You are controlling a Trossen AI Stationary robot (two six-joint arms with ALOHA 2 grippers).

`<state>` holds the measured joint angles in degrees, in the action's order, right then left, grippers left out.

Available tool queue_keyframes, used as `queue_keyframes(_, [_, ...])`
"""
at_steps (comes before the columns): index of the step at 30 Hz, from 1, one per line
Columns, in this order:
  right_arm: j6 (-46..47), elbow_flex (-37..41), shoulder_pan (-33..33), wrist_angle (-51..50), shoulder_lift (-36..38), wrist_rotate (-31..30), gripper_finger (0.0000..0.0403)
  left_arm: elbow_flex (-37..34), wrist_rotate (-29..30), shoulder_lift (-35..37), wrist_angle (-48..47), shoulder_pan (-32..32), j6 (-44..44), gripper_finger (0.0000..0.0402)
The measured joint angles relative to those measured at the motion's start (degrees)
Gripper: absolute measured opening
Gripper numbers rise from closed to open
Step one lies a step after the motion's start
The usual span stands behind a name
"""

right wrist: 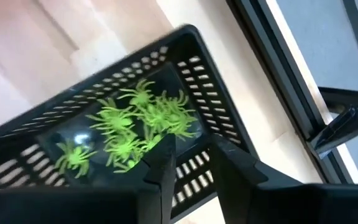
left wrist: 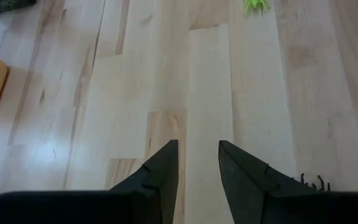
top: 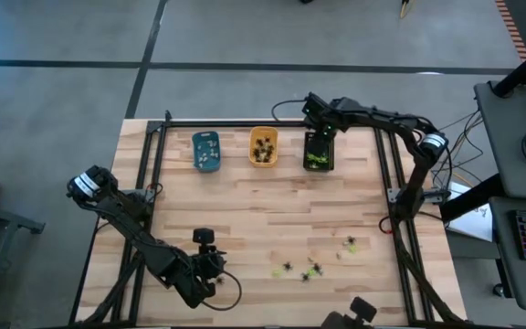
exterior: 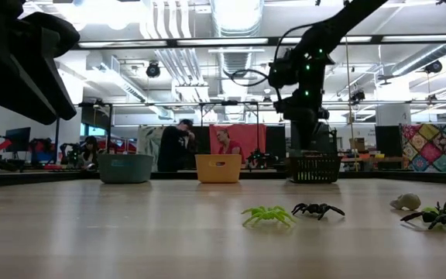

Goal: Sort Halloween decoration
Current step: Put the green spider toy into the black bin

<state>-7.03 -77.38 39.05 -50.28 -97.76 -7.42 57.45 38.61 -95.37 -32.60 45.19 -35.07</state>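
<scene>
A pale wooden table edged by a black metal frame, seen from above, with a dark robot arm at each side. Three small trays stand in a row along the far edge: a blue tray, an orange tray and a black slotted tray.

The right claw hangs above the black tray. Its wrist view looks down past two dark fingers held a narrow gap apart with nothing between them. Below them, a heap of yellow-green spiders lies on the tray floor.

The left claw hovers low near the front left of the table. Its fingers are also narrowly parted and empty, with bare wood beneath them.

More spider figures are scattered on the open table toward the front right: a yellow-green spider lies just beside a black spider, with a pale skull and another black spider farther right. From above this loose cluster lies well apart from all three trays and between the two claws. Small figures also show inside the blue and orange trays; their colours are hard to tell.

Beyond the table, people stand in a workshop room.
</scene>
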Motion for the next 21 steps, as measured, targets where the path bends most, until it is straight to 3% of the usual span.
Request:
queue_keyframes(8, [4.3, 0.2, -7.3, -0.5, 6.9, 0.4, 0.0078, 0.0, 0.0, 0.0, 0.4, 0.0, 0.0, 0.0097])
queue_keyframes(21, [15.5, 4.7, -30.2, 3.3, 17.8, 0.3, 0.0082, 0.0, 1.0, 0.0, 5.1, 0.0, 3.4, 0.0097])
